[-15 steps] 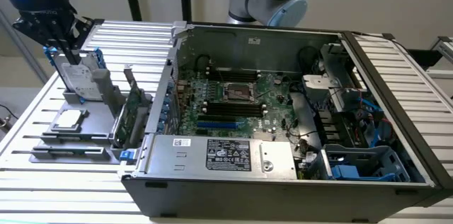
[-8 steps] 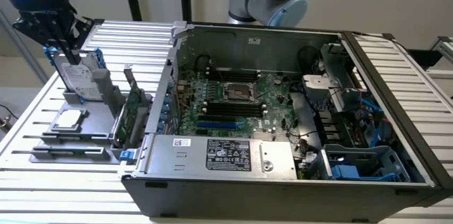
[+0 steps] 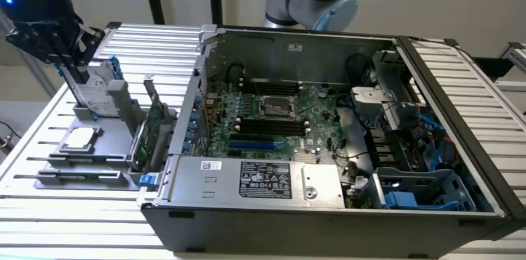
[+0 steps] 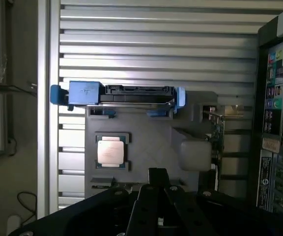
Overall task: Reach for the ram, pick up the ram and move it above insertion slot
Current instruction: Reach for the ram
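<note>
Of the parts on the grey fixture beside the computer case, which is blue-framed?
The drive caddy, with its blue frame and end tabs. The processor is a silver square lying flat; the expansion card is a green board standing on edge.

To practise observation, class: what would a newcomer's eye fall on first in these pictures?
The open computer case, motherboard exposed, dominates the exterior view's middle. At that view's left, the black gripper hangs over a grey tray holding a silvery processor.

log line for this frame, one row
phase: reach | gripper: shut, empty, over grey fixture | ram: lying in fixture slot, not held
</note>
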Tool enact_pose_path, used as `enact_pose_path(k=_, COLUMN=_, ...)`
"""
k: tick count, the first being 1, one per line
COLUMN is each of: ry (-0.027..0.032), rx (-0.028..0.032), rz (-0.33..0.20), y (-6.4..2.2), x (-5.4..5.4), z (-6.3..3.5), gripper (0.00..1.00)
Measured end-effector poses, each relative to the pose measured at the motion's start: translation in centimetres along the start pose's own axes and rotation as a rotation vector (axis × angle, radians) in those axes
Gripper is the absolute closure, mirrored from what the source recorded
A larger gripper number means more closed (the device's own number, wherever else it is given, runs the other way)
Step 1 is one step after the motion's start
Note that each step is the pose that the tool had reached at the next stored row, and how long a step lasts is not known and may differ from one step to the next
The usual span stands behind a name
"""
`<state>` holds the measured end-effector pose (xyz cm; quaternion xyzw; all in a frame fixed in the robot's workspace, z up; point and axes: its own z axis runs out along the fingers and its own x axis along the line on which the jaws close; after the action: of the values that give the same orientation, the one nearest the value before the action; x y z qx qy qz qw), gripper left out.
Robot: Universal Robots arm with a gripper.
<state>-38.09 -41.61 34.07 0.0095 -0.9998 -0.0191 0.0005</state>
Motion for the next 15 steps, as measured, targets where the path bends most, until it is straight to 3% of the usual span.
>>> enact_pose_path(k=10, ry=0.0002, rx=0.0000, rz=0.000, y=-4.47, x=0.1, z=0.02, gripper=0.89)
enact_pose_path(k=15, ry=0.0042, rx=0.0003, rz=0.000, y=-6.62, x=0.1, z=0.13, gripper=0.89)
